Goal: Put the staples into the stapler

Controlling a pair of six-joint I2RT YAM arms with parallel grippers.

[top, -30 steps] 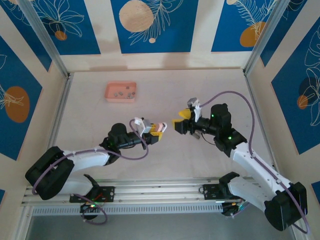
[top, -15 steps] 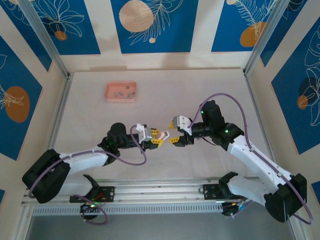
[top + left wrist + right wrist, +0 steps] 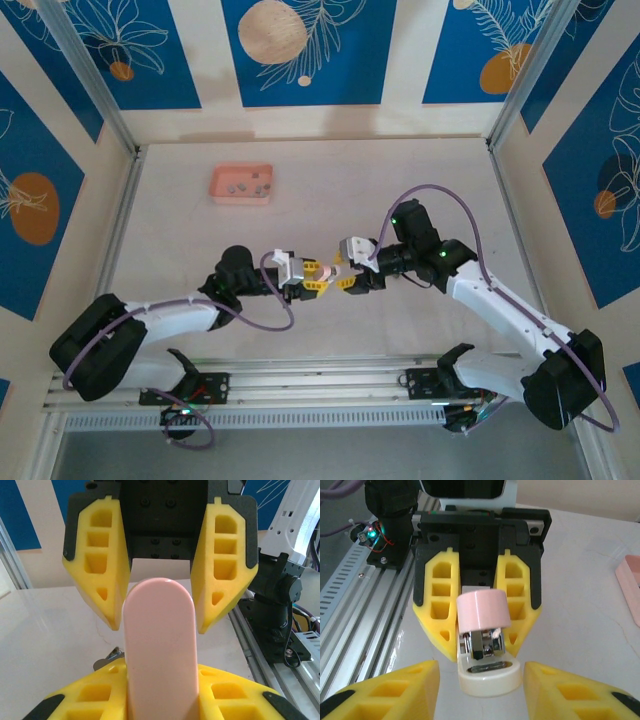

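From above, our left gripper (image 3: 315, 277) clenches the pink-and-cream plastic stapler (image 3: 326, 266) mid-worktop; tiny grey metal staples (image 3: 247, 185) lie in the shallow pink tray (image 3: 216, 186) near the far-left corner. Left wrist: the right gripper (image 3: 160, 575) gapes astride its nose. Right wrist: we think the lid (image 3: 482, 609) is shut; an off-centre pinch could twist it loose.

Pale pink stapler (image 3: 482, 611) (cream base, chrome inside); left claw (image 3: 312, 277) and right claw (image 3: 346, 274) yellow; tray (image 3: 240, 200) salmon; walls (image 3: 345, 70) blue, leaf-patterned.

Robot lab cell: pale table (image 3: 330, 180) with aluminium rail (image 3: 330, 375), blue leaf-print wall panels (image 3: 300, 50).
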